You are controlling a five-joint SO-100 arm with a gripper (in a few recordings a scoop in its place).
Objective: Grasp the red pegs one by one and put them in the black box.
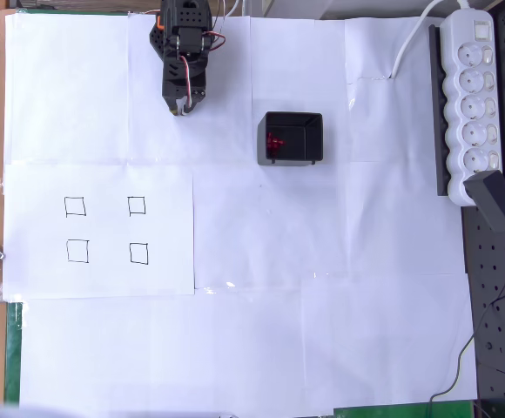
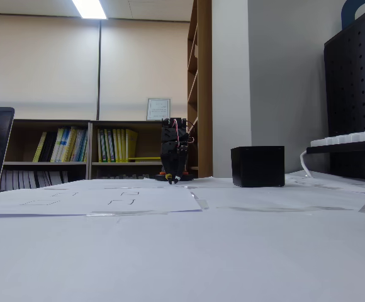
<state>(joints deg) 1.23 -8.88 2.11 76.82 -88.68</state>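
Observation:
The black box [image 1: 292,138] stands on the white paper right of the arm, and red pegs [image 1: 275,144] lie inside it at its left side. In the fixed view the box [image 2: 258,166] shows as a black cube with its inside hidden. My gripper [image 1: 183,106] is folded back at the top of the overhead view, left of the box, pointing down at the paper with its fingers together and nothing between them. In the fixed view the gripper [image 2: 173,178] hangs low just above the table, left of the box.
Several drawn squares [image 1: 106,229] sit on a paper sheet at the left, with nothing inside them. A white power strip [image 1: 471,96] and a black adapter [image 1: 499,199] lie along the right edge, beside a black pegboard [image 1: 501,322].

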